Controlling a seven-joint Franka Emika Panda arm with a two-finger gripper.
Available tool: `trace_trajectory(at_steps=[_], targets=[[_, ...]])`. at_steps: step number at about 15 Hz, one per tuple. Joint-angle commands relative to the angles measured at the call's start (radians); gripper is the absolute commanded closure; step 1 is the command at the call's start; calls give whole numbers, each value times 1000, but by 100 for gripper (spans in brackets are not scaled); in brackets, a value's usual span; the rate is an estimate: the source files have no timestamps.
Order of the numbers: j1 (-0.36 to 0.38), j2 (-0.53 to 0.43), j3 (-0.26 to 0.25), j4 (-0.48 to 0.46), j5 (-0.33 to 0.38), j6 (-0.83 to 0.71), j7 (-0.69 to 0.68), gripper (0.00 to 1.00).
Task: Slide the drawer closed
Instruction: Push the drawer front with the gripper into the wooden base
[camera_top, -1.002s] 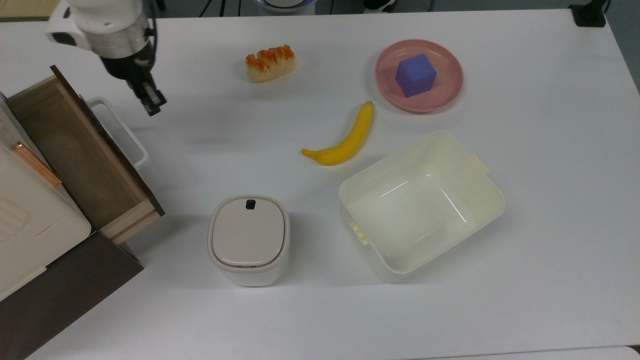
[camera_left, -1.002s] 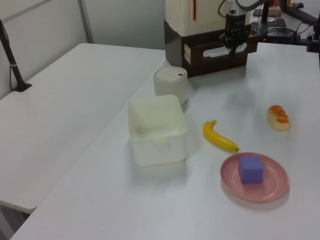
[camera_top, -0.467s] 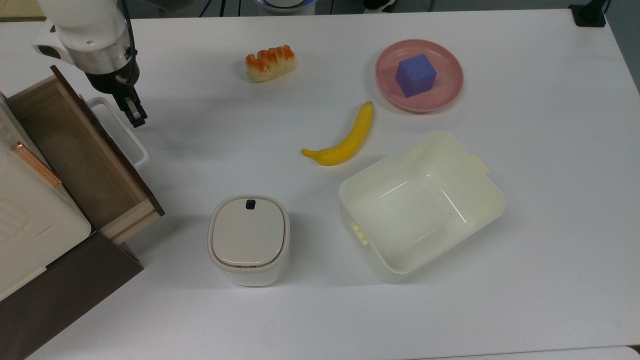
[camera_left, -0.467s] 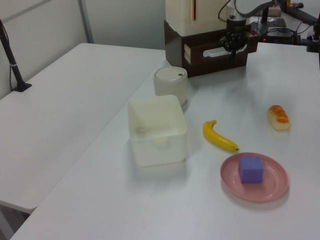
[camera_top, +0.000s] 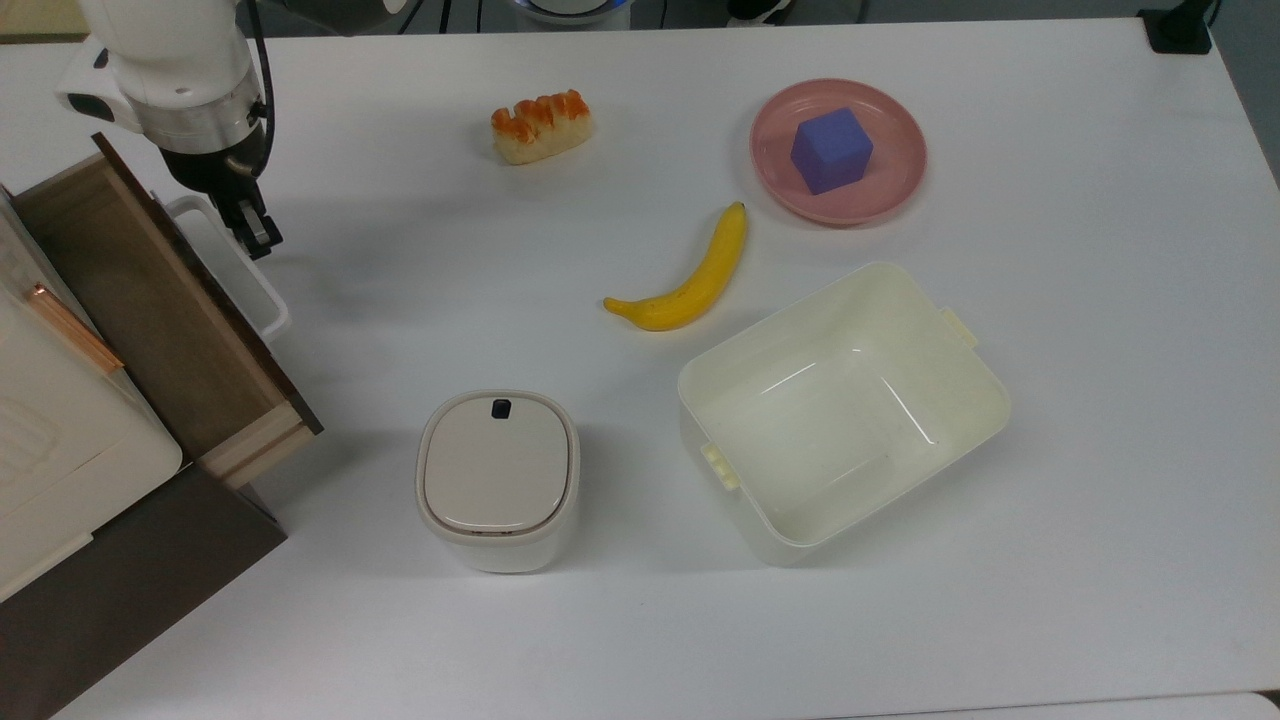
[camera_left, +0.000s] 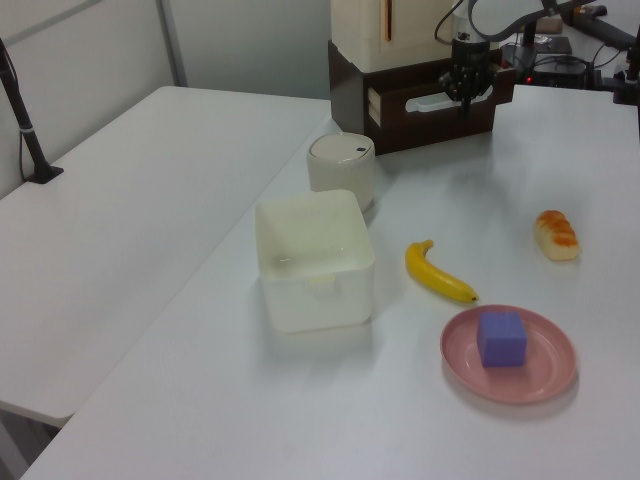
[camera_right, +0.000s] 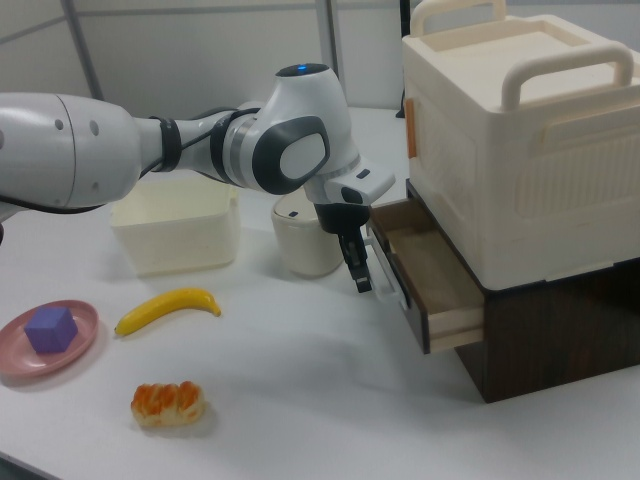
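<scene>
Drawer (camera_top: 150, 310) stuck out of the dark brown cabinet (camera_top: 130, 590) at the top view's left edge, open, light-wood inside bare, dark front panel facing the table (camera_top: 1050, 420). White loop handle (camera_top: 235, 270) poked off that panel. Gripper (camera_top: 258, 232) pointed down right at the handle's far end, fingers pressed together, nothing held; looked to be touching the handle's outer bar, but couldn't tell for sure. Same story in the right view: gripper (camera_right: 360, 275) just beside the drawer (camera_right: 430, 285) front, arm (camera_right: 150, 150) reaching in from the right view's left. In the left view the gripper (camera_left: 464, 97) hung in front of the drawer (camera_left: 440, 100) at the far end of the table.

Cream storage box (camera_right: 520, 130) with 2 handles sat on top of the cabinet. Elsewhere on the table: beige lidded container (camera_top: 497, 478) near the drawer's corner, big cream bin (camera_top: 965, 400) beside it, banana (camera_top: 690, 275) between bin and bread piece (camera_top: 540, 125), pink plate (camera_top: 895, 190) with 1 purple cube (camera_top: 830, 150) on it. All well apart from the gripper.
</scene>
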Motion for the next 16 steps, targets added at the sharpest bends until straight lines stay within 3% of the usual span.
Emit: trace_trajectory(at_steps=[1,5,11,16], targets=[[-14,-19,-4,-25,-64,55,15,91],[-32,7,-5,-21,-108,133,17,91],[-55,112,-5,87,-157,152,22,90],[-83,140,-5,134,-168,214,18,90]])
